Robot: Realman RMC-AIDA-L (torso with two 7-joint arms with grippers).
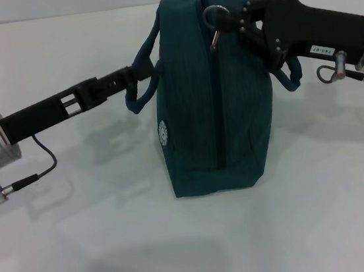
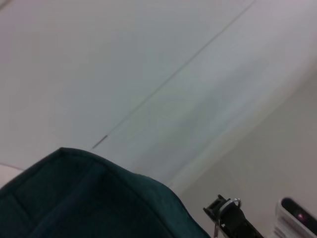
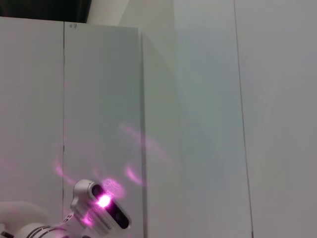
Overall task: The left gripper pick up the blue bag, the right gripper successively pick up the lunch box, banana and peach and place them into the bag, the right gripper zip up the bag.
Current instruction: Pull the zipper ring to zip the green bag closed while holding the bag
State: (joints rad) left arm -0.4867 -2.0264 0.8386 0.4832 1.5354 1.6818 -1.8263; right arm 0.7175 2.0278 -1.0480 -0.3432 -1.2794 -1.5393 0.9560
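While the blue bag stands upright on the white table, its zip line looks drawn along the side and up to the top, so I judge the zipping nearly done. My right gripper pinches the silver ring pull at the bag's top edge. My left gripper is open, hooked through the near handle, bracing the bag. To finish well, I should pull along the zip's line, steadily, with my left holding firm against the tug.
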